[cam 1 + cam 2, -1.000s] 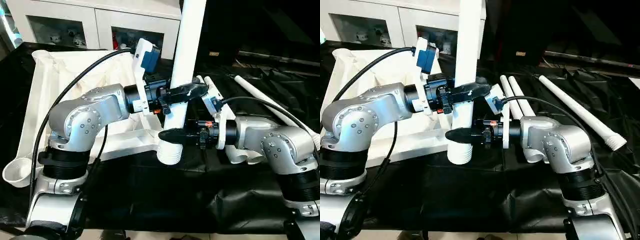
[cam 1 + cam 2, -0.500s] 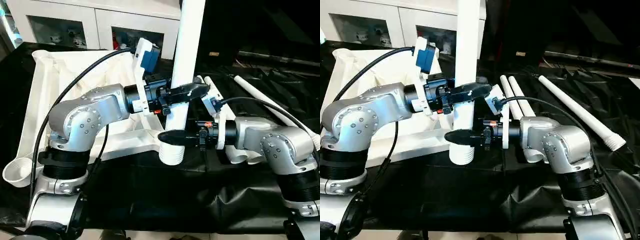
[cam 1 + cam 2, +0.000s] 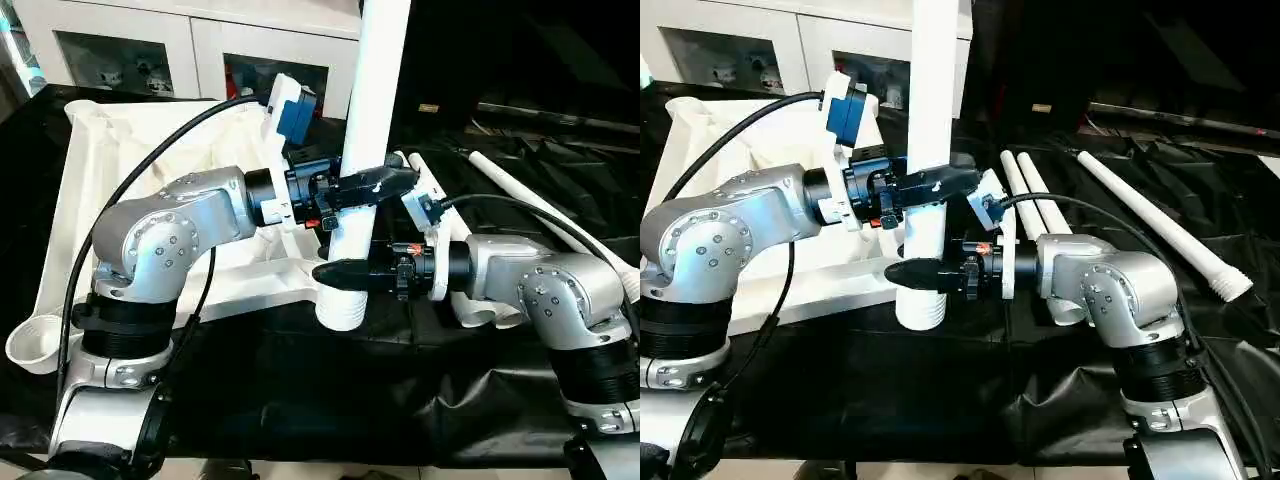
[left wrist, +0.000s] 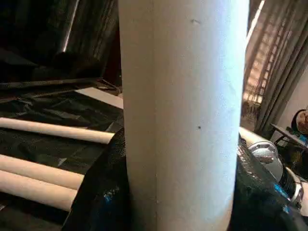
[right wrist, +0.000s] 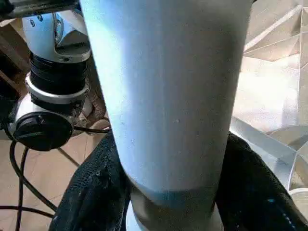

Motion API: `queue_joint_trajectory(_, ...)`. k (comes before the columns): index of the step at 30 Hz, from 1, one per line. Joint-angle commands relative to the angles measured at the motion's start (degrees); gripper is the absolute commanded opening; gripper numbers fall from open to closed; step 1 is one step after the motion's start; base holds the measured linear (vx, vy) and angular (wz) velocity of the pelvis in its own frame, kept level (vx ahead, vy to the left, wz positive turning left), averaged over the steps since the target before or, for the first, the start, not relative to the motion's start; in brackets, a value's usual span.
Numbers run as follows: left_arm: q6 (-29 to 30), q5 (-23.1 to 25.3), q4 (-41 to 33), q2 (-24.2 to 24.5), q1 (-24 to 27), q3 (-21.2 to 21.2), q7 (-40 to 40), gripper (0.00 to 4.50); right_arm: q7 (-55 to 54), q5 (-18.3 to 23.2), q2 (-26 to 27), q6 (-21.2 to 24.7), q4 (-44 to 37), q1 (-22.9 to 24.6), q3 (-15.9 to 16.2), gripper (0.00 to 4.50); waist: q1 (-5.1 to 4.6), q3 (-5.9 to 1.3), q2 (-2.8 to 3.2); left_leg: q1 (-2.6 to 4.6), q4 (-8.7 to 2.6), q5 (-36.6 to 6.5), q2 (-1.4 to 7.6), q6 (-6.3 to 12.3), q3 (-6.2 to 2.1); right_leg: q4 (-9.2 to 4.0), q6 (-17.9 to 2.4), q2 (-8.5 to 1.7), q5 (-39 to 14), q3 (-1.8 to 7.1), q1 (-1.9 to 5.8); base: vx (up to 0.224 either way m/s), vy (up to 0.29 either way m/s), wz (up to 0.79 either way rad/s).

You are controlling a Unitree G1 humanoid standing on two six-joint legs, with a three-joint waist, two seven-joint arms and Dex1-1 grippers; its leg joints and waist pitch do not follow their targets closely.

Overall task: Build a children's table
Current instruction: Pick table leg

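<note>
Clamping the same upright white leg (image 3: 372, 110), both pairs of black fingers are closed on the tube from opposite sides: the left gripper (image 3: 372, 185) pinches it higher up, the right gripper (image 3: 345, 272) pinches it just below, near the ribbed lower end (image 3: 340, 310). In the left wrist view the leg (image 4: 185, 115) is seen wedged between the black fingers (image 4: 98, 202), and in the right wrist view the same tube (image 5: 168, 91) is gripped just above its grey end, with black fingers (image 5: 91, 197) on either side. The leg is held nearly vertical, its lower end hanging over the black-draped work table (image 3: 300, 390), just beside the near edge of the white tabletop (image 3: 150, 140), which lies flat behind the left arm with a rounded corner socket (image 3: 35, 345) at its near left corner. The view of the tabletop's near middle part is blocked by the silver left forearm (image 3: 170, 235) and its black cable (image 3: 140, 170). Two more white legs (image 3: 1032, 200) are laid side by side on the black cloth behind the right gripper, partly hidden by the right forearm (image 3: 1105, 285), and a fourth leg (image 3: 1160, 225) is laid slantwise well apart to the right. White cabinets (image 3: 190, 45) with glass doors are seen beyond the table.
</note>
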Motion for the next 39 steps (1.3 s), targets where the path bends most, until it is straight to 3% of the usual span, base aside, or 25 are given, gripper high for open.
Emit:
queue_joint_trajectory(1, 0.8, -1.6, -1.2, -0.8, -1.3, -1.5, -1.3, 1.88, -0.8, -0.2, -0.1, 0.2, -0.1, 0.2, -0.6, 2.01, -0.08, -4.33, 0.67, 1.12, -3.47, -9.6, 0.98, -2.59, 0.05, -4.67, -7.0, -3.76, -12.8, 2.52, 2.98, 0.0, 0.0, 0.0)
queue_joint_trajectory(5, 0.0, -1.0, -1.2, -0.8, -1.2, -1.5, -1.1, 1.88, -1.0, 0.0, 0.0, -0.2, -0.2, 0.3, -0.6, 1.98, -0.11, -4.36, 0.74, 1.13, -3.5, -10.0, 1.0, -2.76, 0.02, -4.73, -7.0, -3.75, -12.8, 2.51, 2.97, 0.0, 0.0, 0.0)
queue_joint_trajectory(6, -0.3, -0.7, -0.9, -1.2, -1.3, -1.1, -0.2, 2.44, -1.1, 0.1, 0.0, -0.3, -0.2, 0.4, -0.7, 1.98, -0.11, -4.38, 0.68, 1.13, -3.48, -9.9, 1.0, -2.78, 0.01, -4.69, -7.1, -3.74, -12.7, 2.5, 3.0, 0.0, 0.0, 0.0)
queue_joint_trajectory(10, -0.4, -2.1, -0.5, -2.2, -1.3, 0.8, 0.4, 2.93, -1.3, 0.2, 0.5, -0.9, -0.6, 0.9, -1.0, 1.96, -0.06, -4.4, 0.61, 1.08, -3.45, -9.8, 0.97, -2.67, 0.04, -4.66, -7.4, -3.8, -12.2, 2.5, 3.06, 0.0, 0.0, 0.0)
queue_joint_trajectory(13, -4.6, -2.3, -0.1, -4.6, -1.2, 4.0, 2.6, 3.05, -1.5, 0.4, 1.1, -1.5, -0.7, 1.3, -1.5, 1.95, -0.04, -4.38, 0.57, 1.03, -3.44, -10.0, 1.0, -2.63, 0.01, -4.75, -7.5, -3.83, -12.5, 2.48, 3.1, 0.0, 0.0, 0.0)
queue_joint_trajectory(14, -6.4, -3.9, 0.7, -6.4, -1.9, 7.2, 4.6, 3.06, -1.9, 0.7, 1.5, -1.8, -0.8, 1.4, -2.0, 1.95, -0.07, -4.37, 0.84, 0.88, -3.39, -10.1, 1.0, -2.66, 0.02, -4.84, -8.0, -3.89, -11.5, 2.52, 3.2, 0.0, 0.0, 0.0)
queue_joint_trajectory(15, -7.4, -5.4, 1.1, -7.4, -2.4, 9.2, 5.4, 3.06, -2.1, 0.8, 1.7, -1.9, -0.8, 1.5, -2.3, 1.94, 0.0, -4.43, 0.64, 0.98, -3.34, -10.6, 0.9, -2.5, 0.02, -4.95, -7.9, -3.86, -12.1, 2.45, 3.24, 0.0, 0.0, 0.0)
queue_joint_trajectory(20, -10.9, -8.7, 1.5, -9.2, -4.2, 14.6, 7.8, 3.06, -2.6, 1.0, 2.2, -2.4, -0.9, 1.7, -2.9, 1.93, 0.02, -4.39, 0.71, 0.98, -3.37, -10.7, 0.89, -2.37, -0.06, -4.96, -7.1, -3.76, -12.9, 2.38, 3.19, 0.0, 0.0, 0.0)
queue_joint_trajectory(26, -14.1, -8.2, 3.2, -6.8, -5.8, 19.5, 10.2, 3.06, -4.1, -0.4, 2.8, -4.8, -0.3, 2.1, -3.3, 1.93, -0.05, -4.37, 0.62, 1.12, -3.46, -10.7, 0.98, -2.45, -0.15, -4.91, -6.3, -3.78, -13.5, 2.36, 3.01, 0.0, 0.0, 0.0)
queue_joint_trajectory(31, -18.9, 9.0, 4.3, 3.3, -0.6, 10.5, 9.3, 3.06, -12.8, -8.7, 5.7, -16.2, 4.9, 0.4, -4.7, 1.93, -0.52, -4.29, 0.73, 1.38, -3.85, -11.6, 1.15, -3.67, -0.3, -5.07, -3.6, -3.84, -16.7, 2.41, 2.5, 0.0, 0.0, 0.0)
queue_joint_trajectory(33, -22.0, 15.0, 4.5, 7.7, 2.6, 6.3, 7.3, 3.06, -15.8, -11.4, 7.0, -21.5, 7.5, -0.2, -5.6, 1.93, -0.97, -4.23, 1.02, 1.59, -3.93, -12.5, 1.17, -4.57, -0.26, -4.98, -3.5, -3.93, -17.8, 2.49, 2.04, 0.0, 0.0, 0.0)
queue_joint_trajectory(34, -23.7, 17.5, 4.5, 9.4, 3.8, 4.4, 6.3, 3.06, -16.7, -12.1, 7.5, -23.2, 8.4, -0.4, -6.0, 1.93, -1.11, -4.28, 0.62, 1.55, -3.92, -12.5, 1.14, -4.43, -0.16, -5.0, -3.7, -3.83, -17.7, 2.5, 2.15, 0.0, 0.0, 0.0)
queue_joint_trajectory(36, -26.2, 20.4, 4.3, 11.8, 5.7, 1.7, 4.1, 3.06, -16.8, -13.0, 7.5, -25.1, 8.9, -0.4, -5.8, 1.93, -0.96, -4.39, 1.03, 1.55, -4.03, -11.9, 1.26, -4.28, -0.23, -4.55, -4.7, -3.84, -14.6, 2.55, 2.31, 0.0, 0.0, 0.0)
queue_joint_trajectory(37, -27.8, 22.3, 4.2, 13.3, 6.8, -0.3, 2.5, 3.06, -17.0, -13.5, 7.5, -26.2, 9.2, -0.4, -5.8, 1.93, -1.15, -4.39, 0.08, 1.46, -4.0, -11.4, 1.3, -4.03, -0.07, -4.47, -5.1, -3.73, -13.6, 2.53, 2.35, 0.0, 0.0, 0.0)
queue_joint_trajectory(38, -28.9, 23.4, 4.3, 14.4, 8.0, -2.0, 0.9, 3.06, -17.4, -13.5, 7.6, -26.3, 9.7, -0.4, -5.9, 1.93, -0.96, -4.38, 0.55, 1.34, -4.05, -10.6, 1.24, -3.74, -0.1, -4.16, -5.7, -3.88, -12.4, 2.59, 2.47, 0.0, 0.0, 0.0)
queue_joint_trajectory(39, -29.9, 24.6, 4.4, 15.6, 9.3, -3.8, -1.0, 3.06, -17.7, -13.5, 7.8, -26.3, 10.2, -0.4, -6.1, 1.93, -1.02, -4.34, 0.11, 1.21, -4.1, -10.1, 1.22, -3.36, -0.13, -4.35, -5.7, -3.91, -12.2, 2.58, 2.48, 0.0, 0.0, 0.0)
